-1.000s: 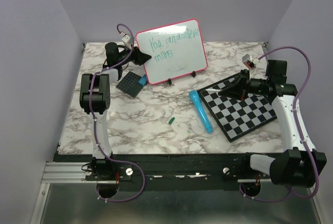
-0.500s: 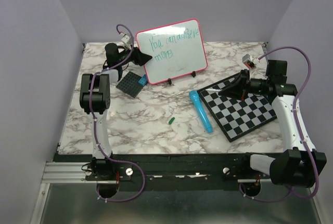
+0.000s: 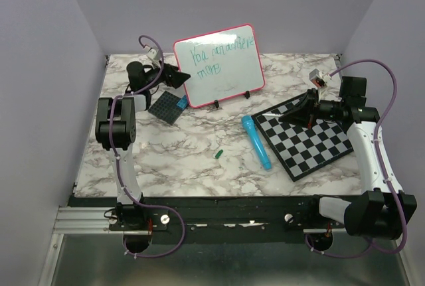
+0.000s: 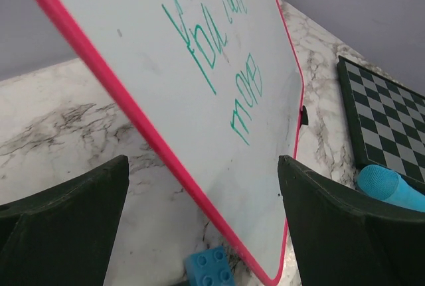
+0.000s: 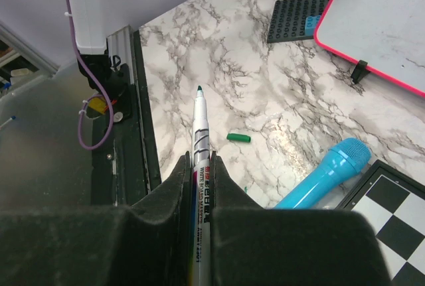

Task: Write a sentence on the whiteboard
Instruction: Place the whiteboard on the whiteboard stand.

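Observation:
The whiteboard (image 3: 222,67) with a pink-red frame stands tilted on small black feet at the back of the table. The sentence (image 3: 216,54) is two lines of green scrawl on it, also seen in the left wrist view (image 4: 219,54). My left gripper (image 3: 176,77) is open beside the board's left edge. In its wrist view the gripper (image 4: 202,166) has its fingers wide apart, with the board's frame (image 4: 133,120) running between them, untouched. My right gripper (image 3: 295,113) hovers over the checkered board, shut on a white marker (image 5: 201,127) with its tip bare.
A black-and-white checkered board (image 3: 305,137) lies at the right. A light blue microphone-shaped object (image 3: 256,141) lies along its left edge. A small green marker cap (image 3: 217,154) lies mid-table. A dark studded baseplate (image 3: 166,107) with a blue brick (image 3: 181,102) sits under my left gripper.
My left arm has drawn back slightly to the left, and its gripper still sits a little off the whiteboard's left edge. The right arm and marker have not moved.

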Controlling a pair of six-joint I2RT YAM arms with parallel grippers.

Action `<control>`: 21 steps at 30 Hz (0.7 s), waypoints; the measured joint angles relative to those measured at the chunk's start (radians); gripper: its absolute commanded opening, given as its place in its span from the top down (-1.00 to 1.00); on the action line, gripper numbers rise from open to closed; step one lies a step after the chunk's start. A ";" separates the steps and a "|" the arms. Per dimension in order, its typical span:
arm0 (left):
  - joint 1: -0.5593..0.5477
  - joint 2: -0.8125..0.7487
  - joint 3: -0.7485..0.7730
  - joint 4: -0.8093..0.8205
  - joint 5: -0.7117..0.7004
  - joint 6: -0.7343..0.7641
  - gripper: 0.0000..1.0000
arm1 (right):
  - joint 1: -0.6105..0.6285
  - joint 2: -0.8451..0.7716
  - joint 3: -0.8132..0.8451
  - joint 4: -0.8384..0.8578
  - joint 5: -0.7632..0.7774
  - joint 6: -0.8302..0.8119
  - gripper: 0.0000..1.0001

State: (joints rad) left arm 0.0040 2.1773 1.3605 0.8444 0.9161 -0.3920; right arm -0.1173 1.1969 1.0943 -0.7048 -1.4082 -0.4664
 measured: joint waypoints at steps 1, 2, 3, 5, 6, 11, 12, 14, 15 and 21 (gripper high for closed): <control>0.014 -0.014 -0.029 0.034 -0.002 -0.019 -0.97 | 0.000 0.000 0.000 0.000 0.000 -0.003 0.99; 0.029 -0.029 -0.056 0.060 -0.004 -0.035 -0.97 | 0.000 0.000 0.000 0.000 0.000 -0.005 0.99; 0.043 -0.041 -0.079 0.079 -0.006 -0.048 -0.97 | 0.000 -0.001 0.000 -0.001 0.000 -0.006 0.99; 0.080 -0.082 -0.147 0.122 -0.012 -0.072 -0.97 | 0.000 -0.002 0.000 -0.005 0.000 -0.011 0.99; 0.099 -0.105 -0.180 0.137 -0.015 -0.082 -0.97 | 0.000 -0.004 0.000 -0.007 0.001 -0.015 0.99; 0.153 -0.263 -0.319 0.116 -0.095 -0.080 -0.97 | 0.000 -0.006 0.000 -0.021 0.019 -0.033 0.99; 0.154 -0.319 -0.340 0.063 -0.126 -0.063 -0.97 | 0.000 -0.007 0.000 -0.023 0.025 -0.035 0.99; 0.145 -0.432 -0.356 -0.058 -0.192 -0.030 -0.97 | 0.000 -0.007 0.000 -0.023 0.039 -0.040 0.99; 0.139 -0.480 -0.357 -0.106 -0.224 -0.017 -0.97 | 0.000 -0.008 0.000 -0.022 0.045 -0.040 0.99; 0.015 -0.850 -0.405 -0.468 -0.446 0.051 -0.97 | 0.000 -0.022 -0.020 -0.015 0.081 -0.038 0.99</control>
State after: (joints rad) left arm 0.0189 1.3273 0.9558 0.3759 0.4706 -0.3412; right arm -0.1173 1.1748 1.0744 -0.7197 -1.3270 -0.5041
